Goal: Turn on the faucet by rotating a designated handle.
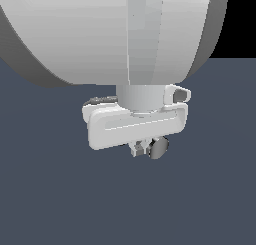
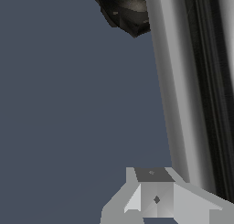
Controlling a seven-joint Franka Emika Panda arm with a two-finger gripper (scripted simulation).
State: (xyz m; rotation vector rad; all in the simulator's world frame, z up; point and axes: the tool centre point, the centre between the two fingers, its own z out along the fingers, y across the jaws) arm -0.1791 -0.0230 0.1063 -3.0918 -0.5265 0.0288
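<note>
Your arm fills the upper half of the exterior view, and the gripper (image 1: 141,148) hangs at frame centre, seen from behind its white hand. Only stubs of the fingers show below the hand, beside a small grey disc that I take to be the flat end of the handle (image 1: 159,147). How wide the jaws stand, and whether they hold anything, cannot be told from either view.

In the wrist view the handle (image 2: 183,90) runs as a broad chrome bar down the right side of the frame, from the top edge to the lower right. One fingertip (image 2: 155,195) sits at lower centre, just beside the bar; contact is not confirmed. The black ribbed base of the faucet (image 2: 125,10) shows at top centre, at the far end of the bar.

Judgement: you are at the approach or first-contact stage. To turn the handle well, press near its free end, away from the base, for leverage. Keep the fingertip square to the bar, as chrome will likely let it slip. Sweep in an arc about the black base, not a straight line.
</note>
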